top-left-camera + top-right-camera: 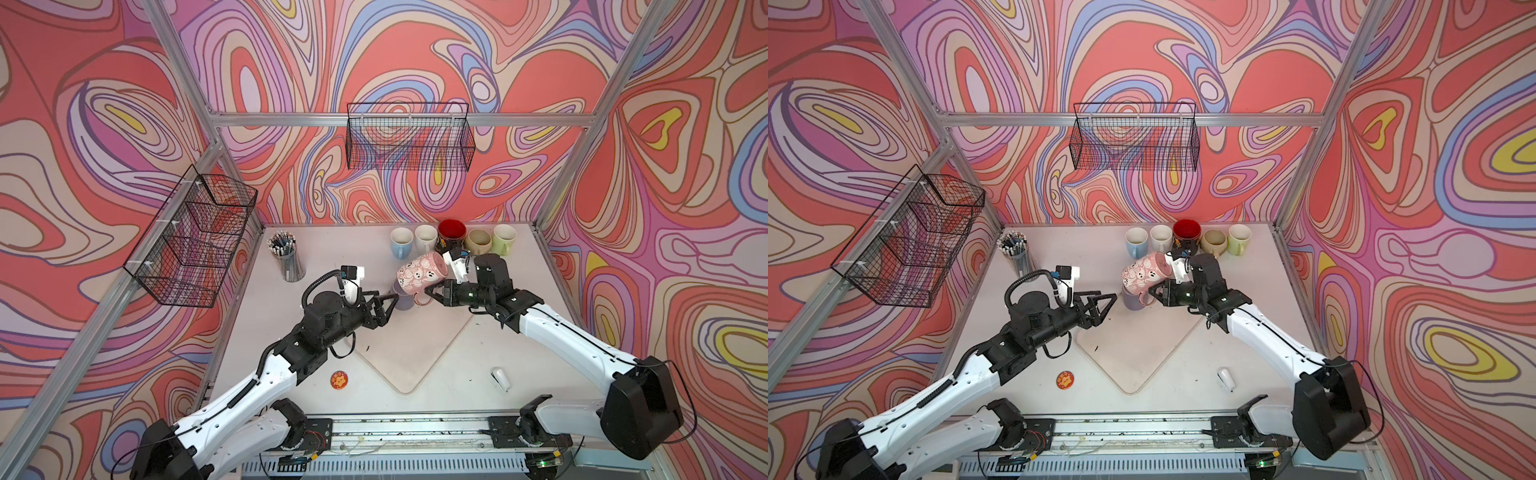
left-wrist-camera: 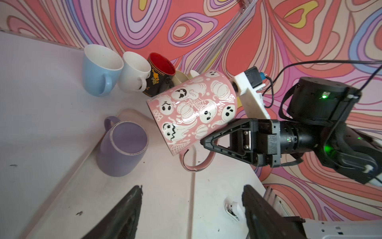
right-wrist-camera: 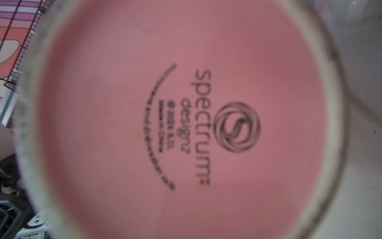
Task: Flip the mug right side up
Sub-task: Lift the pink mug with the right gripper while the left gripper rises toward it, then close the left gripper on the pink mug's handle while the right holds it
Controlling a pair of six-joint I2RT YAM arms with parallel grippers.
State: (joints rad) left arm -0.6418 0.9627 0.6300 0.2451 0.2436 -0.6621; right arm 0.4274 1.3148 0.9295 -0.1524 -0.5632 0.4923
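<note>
In right wrist view, blurred pink mug (image 3: 186, 124) base hides jaws.

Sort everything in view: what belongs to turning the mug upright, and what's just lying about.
In the job:
pink ghost mug, held tilted off the table
right gripper, shut on its handle
left gripper, open nearby

Lying about:
lavender mug, upright
row of five mugs at the back
pen cup
orange disc
small white object
wire baskets
</note>
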